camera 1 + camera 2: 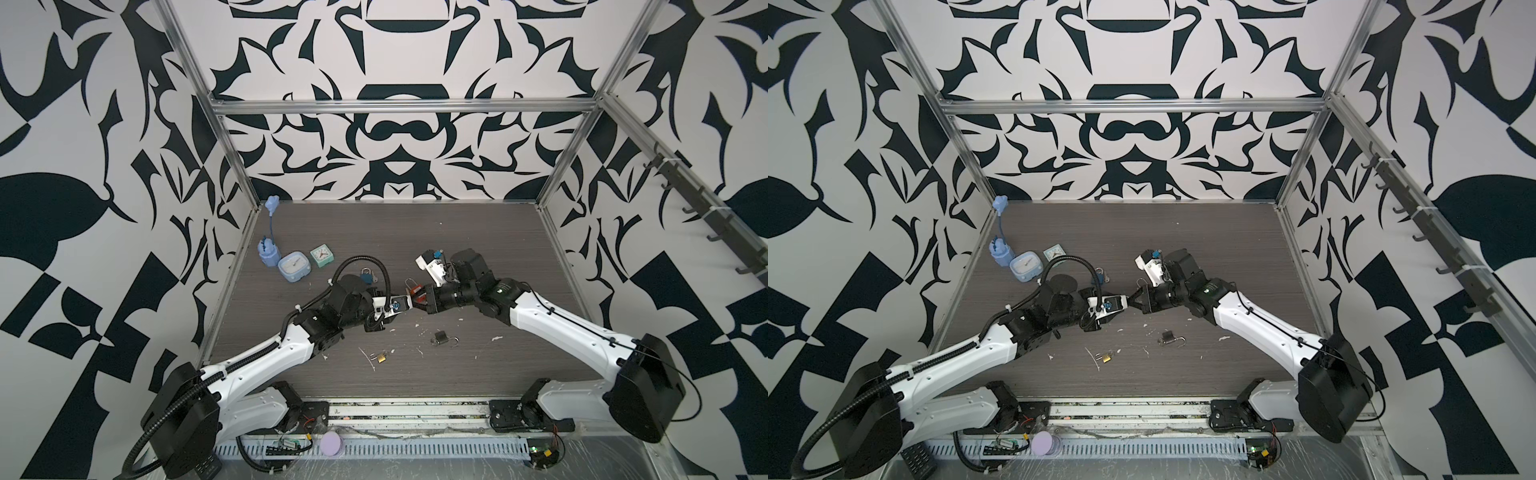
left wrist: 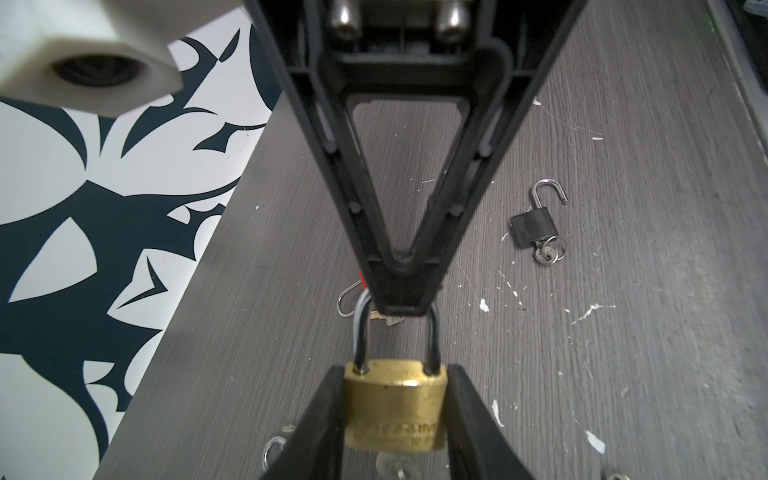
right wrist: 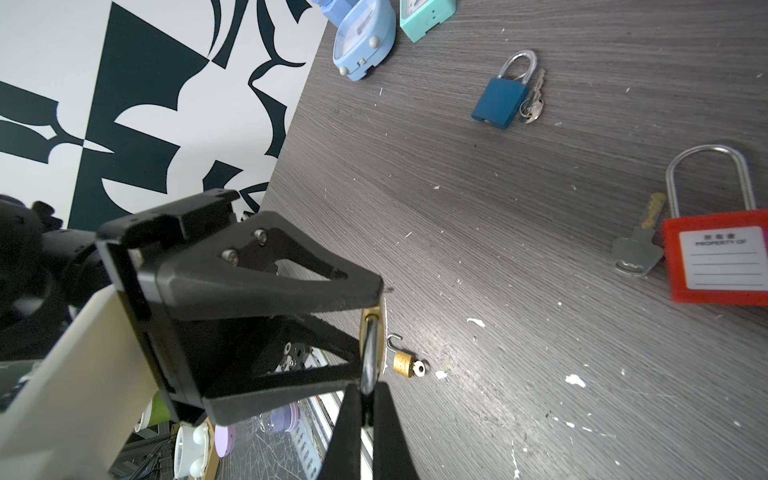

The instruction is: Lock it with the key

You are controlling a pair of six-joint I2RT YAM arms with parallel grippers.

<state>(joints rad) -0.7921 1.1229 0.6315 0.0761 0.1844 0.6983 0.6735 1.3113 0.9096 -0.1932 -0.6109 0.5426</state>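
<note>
Padlock: brass padlock [image 2: 395,409], brushed body, steel shackle with both legs meeting the body, held off the table near its middle.
Left gripper [image 2: 395,372]: clamped on the body's two sides, arm stretched low toward centre.
Right gripper [image 2: 402,297]: pinched tight on the shackle's top, tip to tip with the left.
Key [image 2: 392,467]: blurred metal under the body, can't tell if inserted.
Table [image 2: 623,332]: grey woodgrain, white flecks; black padlock [image 2: 534,226] lies open, well apart.

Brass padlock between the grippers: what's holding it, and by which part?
The left gripper clamps the brass padlock by the sides of its body; the right gripper is shut on the top of its shackle.
</note>
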